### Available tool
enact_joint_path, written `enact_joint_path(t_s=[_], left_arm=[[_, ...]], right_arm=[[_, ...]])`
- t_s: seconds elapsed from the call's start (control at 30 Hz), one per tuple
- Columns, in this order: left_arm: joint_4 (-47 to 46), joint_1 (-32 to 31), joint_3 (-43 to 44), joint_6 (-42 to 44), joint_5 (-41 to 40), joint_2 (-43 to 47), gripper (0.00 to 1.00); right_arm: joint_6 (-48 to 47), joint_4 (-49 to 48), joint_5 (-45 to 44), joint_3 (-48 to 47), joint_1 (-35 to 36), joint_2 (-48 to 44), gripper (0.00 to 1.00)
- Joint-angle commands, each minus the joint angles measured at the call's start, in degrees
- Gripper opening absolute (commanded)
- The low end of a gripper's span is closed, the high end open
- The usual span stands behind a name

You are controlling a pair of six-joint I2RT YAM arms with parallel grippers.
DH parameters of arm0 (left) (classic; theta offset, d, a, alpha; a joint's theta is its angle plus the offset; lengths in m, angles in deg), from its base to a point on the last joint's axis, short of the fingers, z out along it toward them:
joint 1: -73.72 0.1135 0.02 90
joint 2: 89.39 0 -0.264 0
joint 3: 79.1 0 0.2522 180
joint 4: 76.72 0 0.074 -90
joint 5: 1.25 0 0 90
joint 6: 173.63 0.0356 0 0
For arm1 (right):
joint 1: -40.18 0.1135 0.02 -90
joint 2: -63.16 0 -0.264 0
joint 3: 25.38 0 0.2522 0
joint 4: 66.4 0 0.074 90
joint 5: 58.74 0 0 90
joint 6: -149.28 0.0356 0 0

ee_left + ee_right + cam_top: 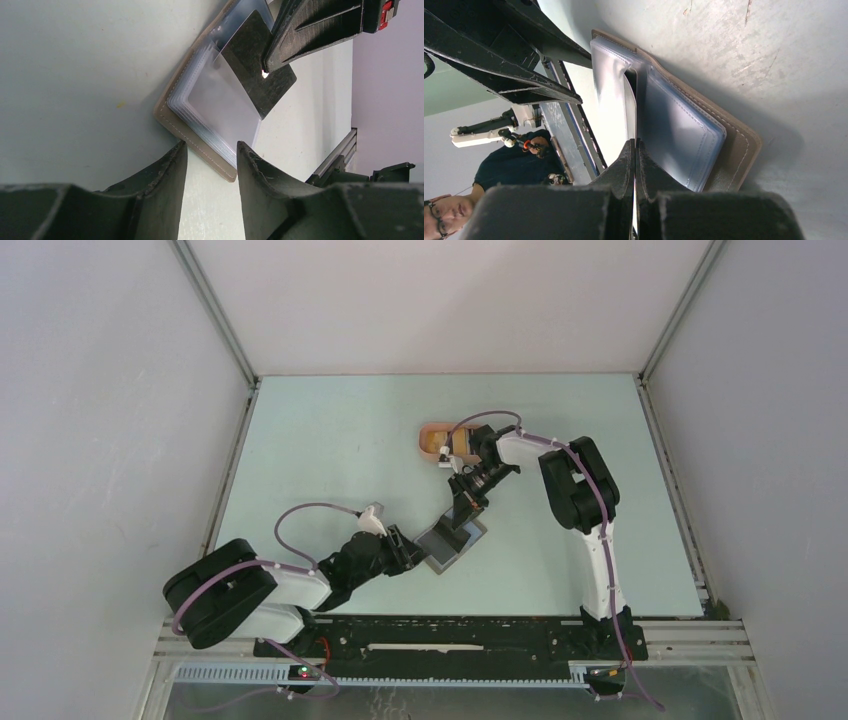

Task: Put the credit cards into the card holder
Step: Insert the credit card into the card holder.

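The card holder (pixel 455 540) lies open on the table, its clear sleeves (pixel 220 100) facing up inside a grey-tan cover (pixel 736 150). My right gripper (pixel 464 506) is shut on a black credit card (pixel 255 75), which stands tilted with its lower edge at the sleeves (pixel 631 82). Seen from the right wrist, the card is edge-on between the closed fingers (pixel 634 146). My left gripper (pixel 412 548) is open at the holder's near-left corner (pixel 227 172), which lies just beyond the gap between its fingertips (pixel 210 147). An orange-yellow credit card (pixel 440 443) rests in the tray.
The salmon-pink oval tray (pixel 424 436) stands behind the right gripper, partly covered by the right arm. Grey walls enclose the table on three sides. A metal rail (pixel 450 645) runs along the near edge. A person (pixel 499 170) shows beyond it in the right wrist view.
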Motion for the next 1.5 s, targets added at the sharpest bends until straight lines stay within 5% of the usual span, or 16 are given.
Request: enact_joint_path(t_s=[0.0,1.07,1.47], left_arm=[[4.05,-0.12,2.06,1.92,-1.49,-1.09,0.47],[4.05,-0.09,2.07,1.72,-0.95,-1.23,0.46],[4.20,-0.13,2.15,1.89,-0.61,-0.97,0.46]], right_arm=[[-0.49,-1.56,-1.29,-0.09,0.73,1.04,0.00],[6.07,-10.48,3.37,6.00,-1.76,0.16,0.00],[5.47,-10.07,1.18,5.97,-0.46,-0.94,0.14]])
